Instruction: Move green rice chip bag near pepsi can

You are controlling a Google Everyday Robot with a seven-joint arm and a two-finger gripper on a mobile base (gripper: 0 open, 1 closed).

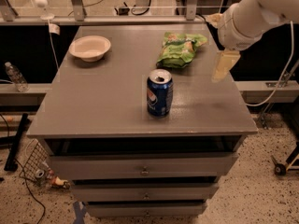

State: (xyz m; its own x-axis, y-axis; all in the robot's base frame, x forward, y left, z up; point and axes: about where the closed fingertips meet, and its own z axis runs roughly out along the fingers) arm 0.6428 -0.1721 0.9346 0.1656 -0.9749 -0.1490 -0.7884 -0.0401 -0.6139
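The green rice chip bag lies flat on the far right part of the grey cabinet top. The pepsi can stands upright near the middle front, blue with an opened silver top, a short way in front of the bag. My gripper hangs from the white arm over the right edge of the top, to the right of the bag and apart from it, holding nothing that I can see.
A white bowl sits at the far left of the top. Drawers are below the front edge. A rail with posts runs behind the top. A plastic bottle stands on the ledge at left.
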